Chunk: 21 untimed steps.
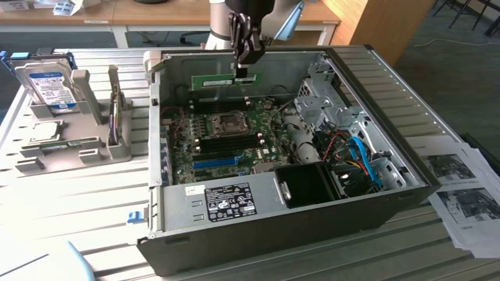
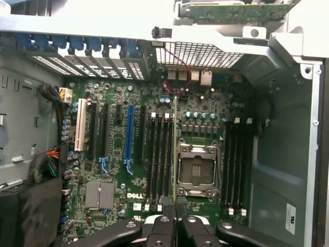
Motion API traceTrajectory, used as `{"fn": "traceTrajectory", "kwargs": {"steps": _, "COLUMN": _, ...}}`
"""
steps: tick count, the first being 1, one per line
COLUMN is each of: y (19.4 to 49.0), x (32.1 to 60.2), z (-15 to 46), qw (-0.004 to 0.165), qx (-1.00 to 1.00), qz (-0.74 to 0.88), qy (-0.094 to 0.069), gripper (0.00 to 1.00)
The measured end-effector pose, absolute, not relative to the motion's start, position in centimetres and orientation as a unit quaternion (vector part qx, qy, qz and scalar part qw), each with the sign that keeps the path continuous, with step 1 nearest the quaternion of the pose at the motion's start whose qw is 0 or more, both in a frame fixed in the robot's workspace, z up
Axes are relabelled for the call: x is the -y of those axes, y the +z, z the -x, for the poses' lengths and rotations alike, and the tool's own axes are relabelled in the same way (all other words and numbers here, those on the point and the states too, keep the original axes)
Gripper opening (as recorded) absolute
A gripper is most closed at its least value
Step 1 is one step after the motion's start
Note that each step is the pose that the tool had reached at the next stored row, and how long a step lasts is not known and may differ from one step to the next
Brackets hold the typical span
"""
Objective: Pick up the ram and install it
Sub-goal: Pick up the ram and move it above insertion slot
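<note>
Claw (image 1: pixel 247 75) is clamped on the ram (image 1: pixel 212 82), jaws pinched together near the stick's end on the exterior view's right. The stick hangs level, long edge down, over the open case (image 1: pixel 273 234). It's seen against the case's far wall, above the motherboard (image 1: pixel 234 140), not seated in anything. The gripped part is hidden behind the fingers, and the arm is cut off by the exterior view's top edge.

Wrist view: the ram (image 2: pixel 175 149) shows edge-on, a thin line running out from between the fingertips (image 2: pixel 165 205) (chips can't be made out at this angle). The line falls between the bank of black slots (image 2: pixel 160 154) and the CPU socket (image 2: pixel 195 170). Can't tell whether it lines up with a slot. The blue slot (image 2: pixel 128 131) sits on the other side of that black bank. The claw body is cropped at the frame edge.

On the exterior view's left, a hard drive (image 1: pixel 47 88) stands in a grey rack (image 1: pixel 86 155), its lower part hidden by the rack. Printed sheets (image 1: pixel 461 187) lie on the exterior view's right, partly cut off.
</note>
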<state>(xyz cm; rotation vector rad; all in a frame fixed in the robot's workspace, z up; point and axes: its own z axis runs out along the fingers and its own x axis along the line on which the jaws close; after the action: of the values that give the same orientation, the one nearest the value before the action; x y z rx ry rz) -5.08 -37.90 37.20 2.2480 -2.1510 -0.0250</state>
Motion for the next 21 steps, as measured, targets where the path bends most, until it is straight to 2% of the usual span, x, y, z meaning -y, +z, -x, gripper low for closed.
{"fn": "traceTrajectory", "kwargs": {"steps": 21, "y": 34.4, "x": 37.9, "z": 5.1, "qw": 0.015, "qx": 0.691, "qz": -0.722, "qy": -0.008, "gripper": 0.11}}
